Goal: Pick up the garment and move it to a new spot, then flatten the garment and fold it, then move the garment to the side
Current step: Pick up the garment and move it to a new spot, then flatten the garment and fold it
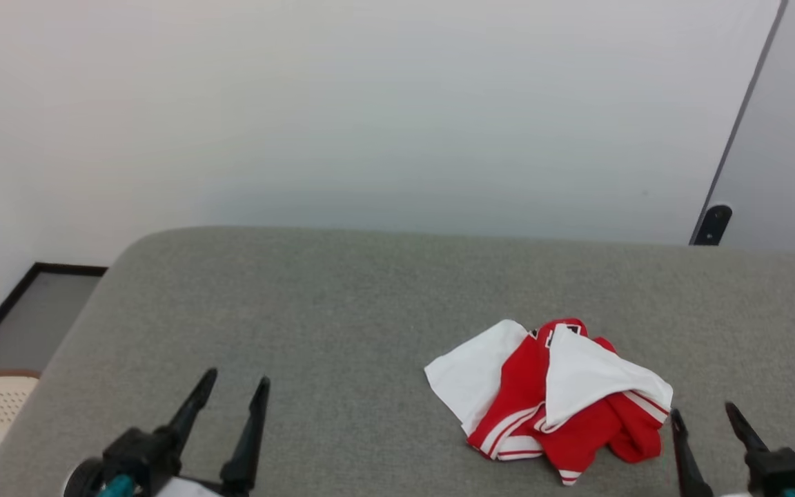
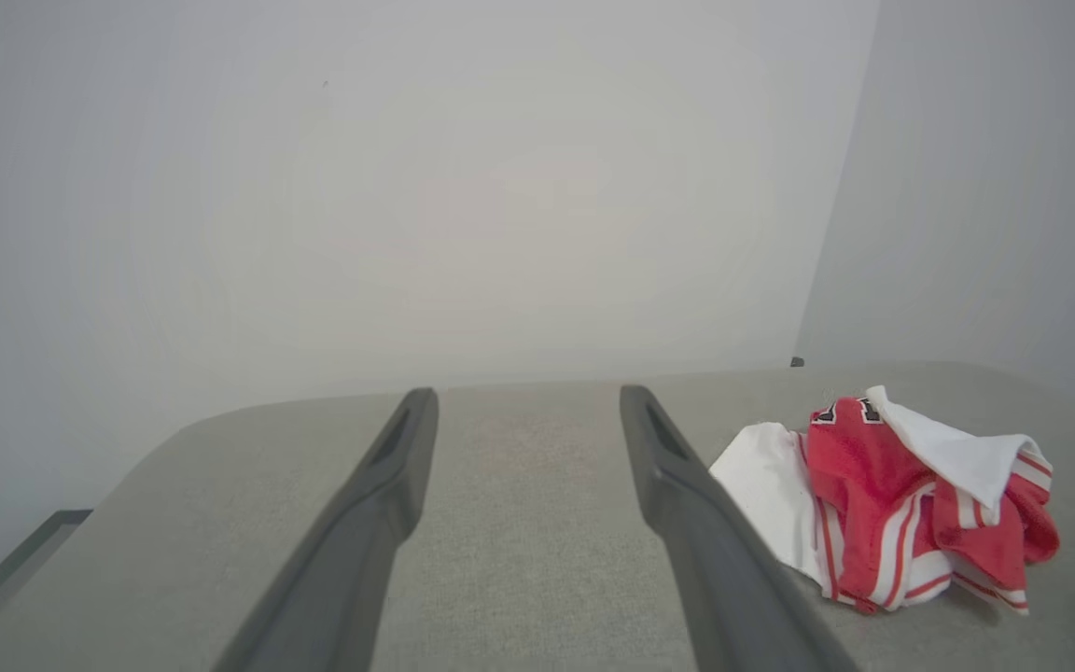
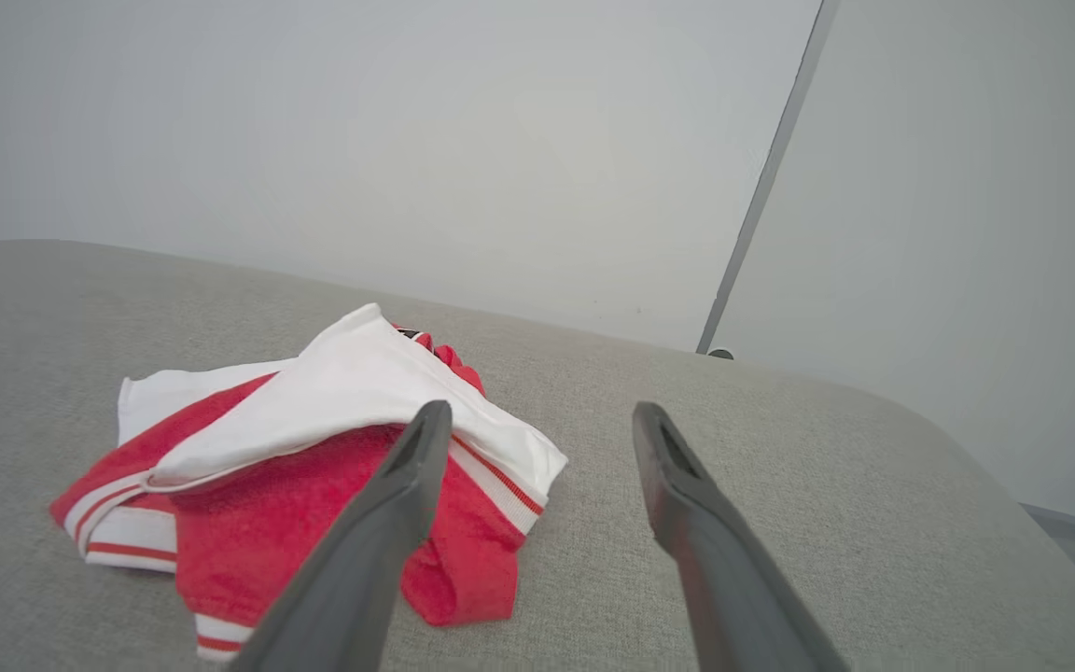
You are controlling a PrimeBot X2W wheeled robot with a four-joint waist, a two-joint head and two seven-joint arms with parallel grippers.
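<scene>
Wall (image 1: 370,103): pale and plain, running behind the whole scene; a dark vertical strip (image 1: 742,117) is crossing it at the right, ending in a small black fitting (image 1: 713,222) at its foot
Work surface (image 1: 315,304): grey woven upholstery with a rounded far-left corner, taking up the lower half of the head view
Floor (image 1: 32,317): grey, showing at the far left beyond the surface, edged by a black skirting
Jersey (image 1: 563,407): red shirt with white sleeves and red-white striped trim, lying crumpled in a heap on the right part of the surface; one white sleeve is draping over the top of the red body, another white panel is spreading to its left; a scrap of black lettering is peeking out at the far edge, unreadable
Left gripper (image 1: 237,376): hovering over bare upholstery well left of the jersey, fingers spread wide, gripping nothing
Right gripper (image 1: 702,409): sitting just beside the jersey's right edge, fingers spread wide, nothing between them; contact with the cloth not discernible
</scene>
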